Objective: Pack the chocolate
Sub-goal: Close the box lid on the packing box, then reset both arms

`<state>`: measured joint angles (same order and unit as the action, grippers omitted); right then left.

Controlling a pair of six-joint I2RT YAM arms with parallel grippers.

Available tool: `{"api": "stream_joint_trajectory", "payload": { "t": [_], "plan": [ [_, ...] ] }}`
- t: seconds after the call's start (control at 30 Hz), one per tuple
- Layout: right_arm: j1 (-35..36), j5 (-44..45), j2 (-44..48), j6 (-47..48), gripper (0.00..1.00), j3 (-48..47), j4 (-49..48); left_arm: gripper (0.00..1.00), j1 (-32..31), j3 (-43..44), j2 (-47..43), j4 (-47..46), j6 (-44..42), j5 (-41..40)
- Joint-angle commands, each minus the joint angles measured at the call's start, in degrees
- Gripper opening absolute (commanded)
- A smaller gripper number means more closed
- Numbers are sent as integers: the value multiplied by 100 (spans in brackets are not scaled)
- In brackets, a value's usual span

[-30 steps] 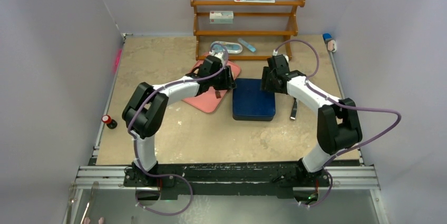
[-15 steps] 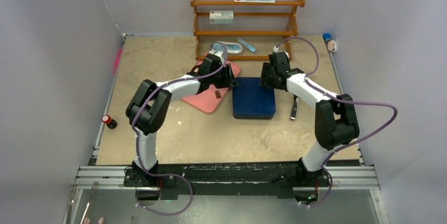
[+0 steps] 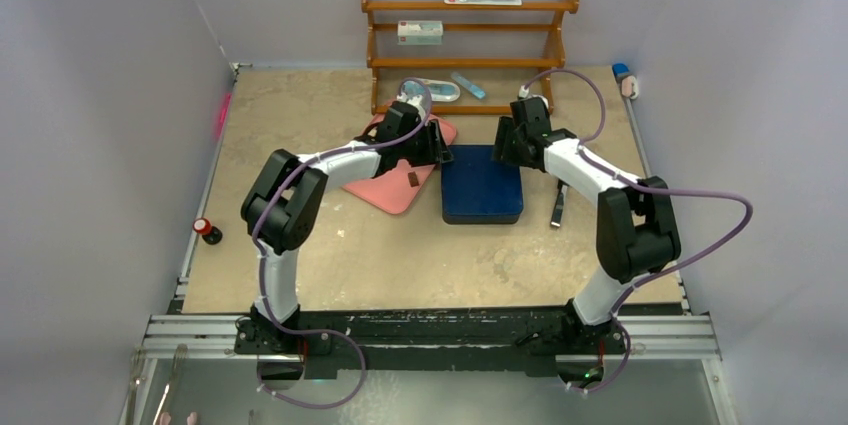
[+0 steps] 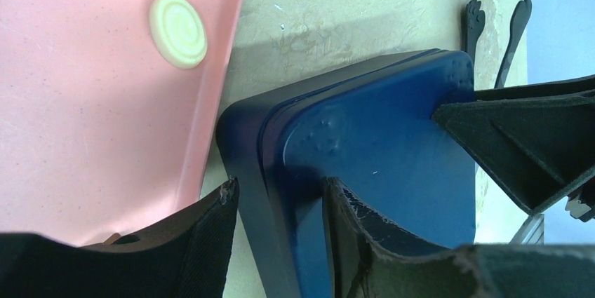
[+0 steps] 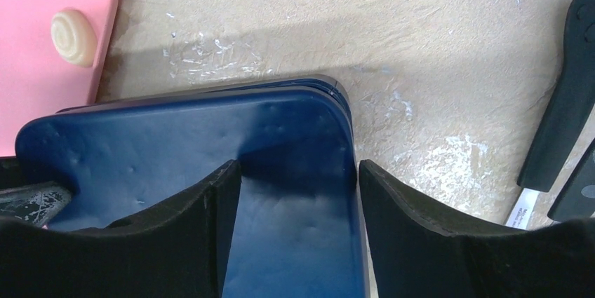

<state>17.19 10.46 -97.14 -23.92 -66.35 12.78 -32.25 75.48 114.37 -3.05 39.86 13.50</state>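
blue box [image 3: 482,185] looks lidded but cream chocolate [image 4: 178,30] and a dark piece [image 3: 412,180] sit on the pink tray [image 3: 390,195], left gripper [image 4: 279,193] and right gripper [image 5: 298,172] straddle the box rim, can't tell if clamped

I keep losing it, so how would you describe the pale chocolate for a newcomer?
Find the wooden rack at the far edge of the table; in front of it a pink tray lies beside a dark blue box. Near the tray's box-side edge sits the cream-white chocolate, a round disc with a spiral top, unlike the tray's dark brown piece.
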Motion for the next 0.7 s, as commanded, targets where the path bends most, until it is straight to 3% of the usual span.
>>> {"api": "stream_joint_trajectory", "payload": {
  "t": [0.0,0.43,0.67],
  "plan": [
    [-12,88,228,192,66,112,124,48,43,-59,-211,-266,-10,-97],
    [-12,273,1195,496,69,45,-125,54,70,-321,-1043,-631,-235,-306],
    [-5,1180,1877,606,70,613,-61,55,-21,-1512,-2175,-1099,-935,-1373]
  ]
}}
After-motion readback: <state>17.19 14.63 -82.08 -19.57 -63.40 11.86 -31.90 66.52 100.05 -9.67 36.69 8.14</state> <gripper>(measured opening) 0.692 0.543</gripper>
